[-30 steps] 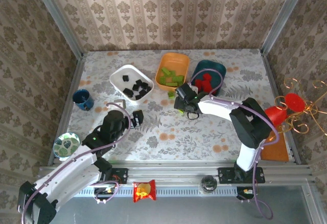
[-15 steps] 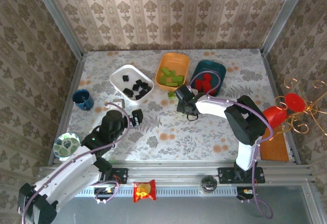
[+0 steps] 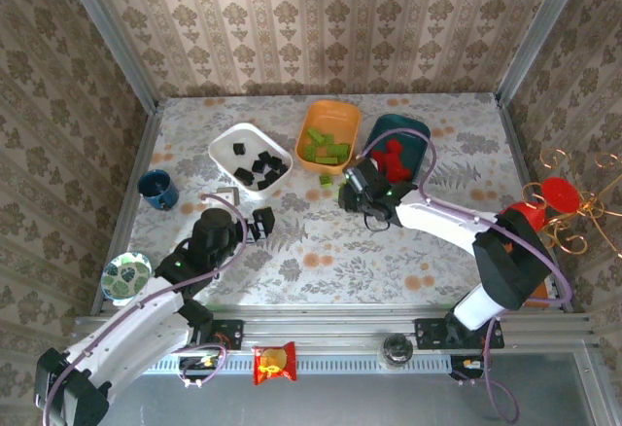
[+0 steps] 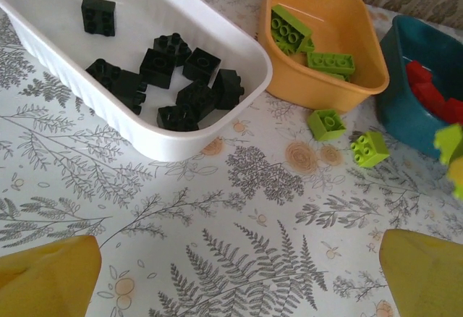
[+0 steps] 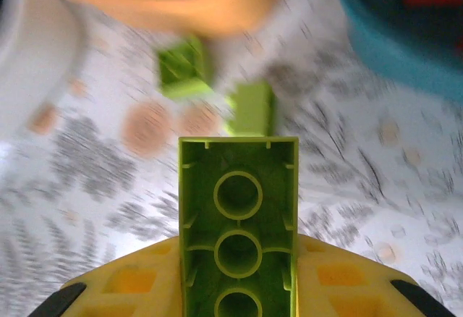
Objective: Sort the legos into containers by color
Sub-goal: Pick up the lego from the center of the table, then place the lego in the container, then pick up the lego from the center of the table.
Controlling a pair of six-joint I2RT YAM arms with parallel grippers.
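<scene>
the right pincer [image 3: 358, 187] is clamped on a long lime green brick [image 5: 239, 216]. it grips the brick by its long sides, with the hollow underside turned up toward the wrist camera. the brick hangs over the flowered worktop [image 3: 321, 261], just short of the trays.

its long axis runs straight out along the pincer's own line. that line points at the orange tray [image 3: 328, 134], which lies just beyond the tips and a touch to the left. that's the relation i'd watch. to my eye the carry is a short reach forward and over the near rim, to let the brick down among the green pieces [image 4: 329, 62] lying in there.

the teal tray [image 3: 394, 146] with its red bricks [image 3: 391, 154] sits close on the pincer's right. the white tray [image 3: 251, 157] of black bricks [image 4: 181, 89] is further off to the left. so i'd reckon a drift to the right is the costly one.

two loose green bricks [image 4: 327, 124], small and square, lie on the worktop just in front of the orange tray, more or less under the path.

the left pincer [image 3: 258, 224] hangs wide and empty near the white tray. the right arm is plainly the nearer one to the orange tray.

the held brick looks clean and glossy, with three round tubes showing underneath, and it sits square in the grip rather than crooked.
</scene>
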